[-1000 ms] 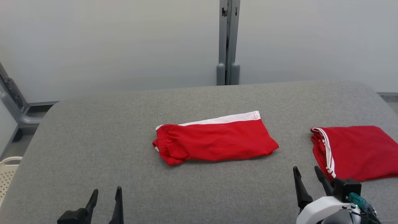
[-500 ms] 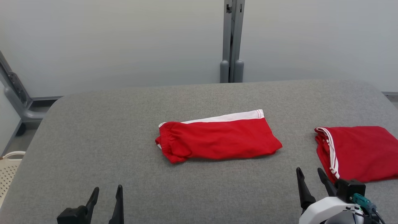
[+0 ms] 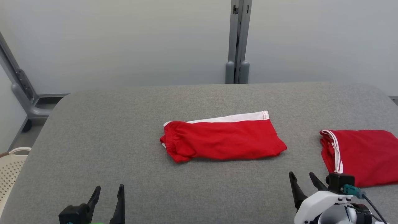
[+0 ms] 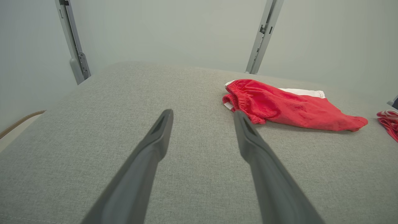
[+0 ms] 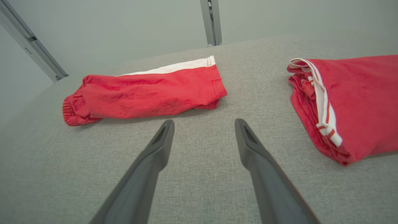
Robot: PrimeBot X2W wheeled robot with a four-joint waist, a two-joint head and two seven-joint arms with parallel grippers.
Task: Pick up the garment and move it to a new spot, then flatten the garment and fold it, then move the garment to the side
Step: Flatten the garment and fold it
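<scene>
**Folded red shorts mid-table, both grippers empty at the near edge**

At the far left, a pale perforated basket point(image 3: 11, 169) stands off the grey fabric-covered table point(image 3: 102, 124).

The left gripper point(image 3: 109, 186) is at the near left over bare table. Its fingers are parted by a clear gap and hold nothing. The red shorts point(image 3: 224, 140) lie ahead of it and off to its right, well apart from it. In the left wrist view the right finger's tip overlaps the gathered waistband, but the cloth sits farther back on the table.

The shorts rest folded at the middle of the table. Their long axis runs left to right, with the right end angled slightly away from the robot. The elastic waistband points left and the hemmed leg end points right. A white band runs along the far edge.

The right gripper point(image 3: 301, 174) is at the near right, likewise spread and empty. The shorts lie ahead of it and to its left, with bare table between them.

Just beside it on the right lies a second folded red garment point(image 3: 363, 155), white-striped along its left edge and apart from the shorts.
</scene>
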